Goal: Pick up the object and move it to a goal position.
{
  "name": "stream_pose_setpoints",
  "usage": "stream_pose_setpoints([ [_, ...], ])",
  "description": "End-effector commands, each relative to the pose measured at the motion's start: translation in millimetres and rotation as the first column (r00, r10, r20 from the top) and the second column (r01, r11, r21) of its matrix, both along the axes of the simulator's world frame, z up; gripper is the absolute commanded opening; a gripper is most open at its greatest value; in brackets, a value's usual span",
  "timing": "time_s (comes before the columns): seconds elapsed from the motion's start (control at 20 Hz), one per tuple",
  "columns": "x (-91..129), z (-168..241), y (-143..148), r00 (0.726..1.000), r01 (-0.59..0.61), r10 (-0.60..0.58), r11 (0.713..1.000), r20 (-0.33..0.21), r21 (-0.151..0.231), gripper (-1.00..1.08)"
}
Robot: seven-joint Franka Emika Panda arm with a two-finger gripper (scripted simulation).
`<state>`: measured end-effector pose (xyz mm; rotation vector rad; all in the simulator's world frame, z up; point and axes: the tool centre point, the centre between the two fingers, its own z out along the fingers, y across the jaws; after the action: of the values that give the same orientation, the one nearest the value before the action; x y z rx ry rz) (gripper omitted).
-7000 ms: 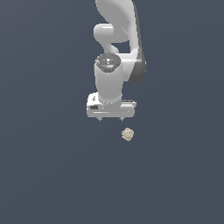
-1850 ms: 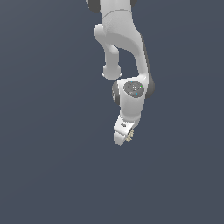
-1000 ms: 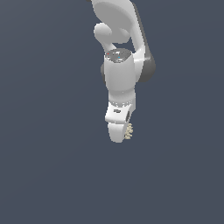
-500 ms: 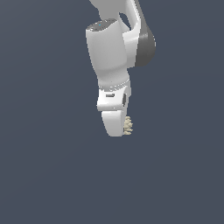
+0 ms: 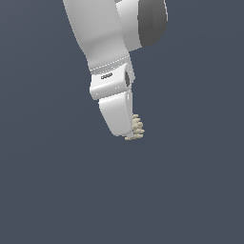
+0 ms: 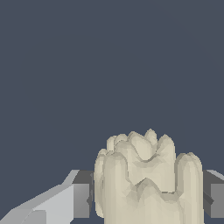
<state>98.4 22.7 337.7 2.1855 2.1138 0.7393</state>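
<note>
Now, from the exterior view, we see the white tool [image 5: 129,133] pointing down, the beige knobbly object [image 5: 137,128] peeking out at its tip. On the wrist view, we've got the object [image 6: 146,179] clamped between both grey fingers [image 6: 81,200].

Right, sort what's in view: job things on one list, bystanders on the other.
Job:
- knobbly beige lump, clamped between the fingers
- white gripper holding it

Lying about:
- nothing else shows; only the plain dark grey background
</note>
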Motion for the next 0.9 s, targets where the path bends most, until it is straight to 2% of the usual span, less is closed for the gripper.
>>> stream_pose_setpoints([
  [0.0, 3, 20, -5, 0.999, -0.04, 0.04, 0.999, 0.029, 0.014, -1.0],
  [0.5, 11, 96, -25, 0.973, -0.193, 0.184, 0.979, 0.139, 0.057, -1.0],
  [0.85, 14, 130, -36, 0.951, -0.262, 0.245, 0.962, 0.188, 0.072, -1.0],
])
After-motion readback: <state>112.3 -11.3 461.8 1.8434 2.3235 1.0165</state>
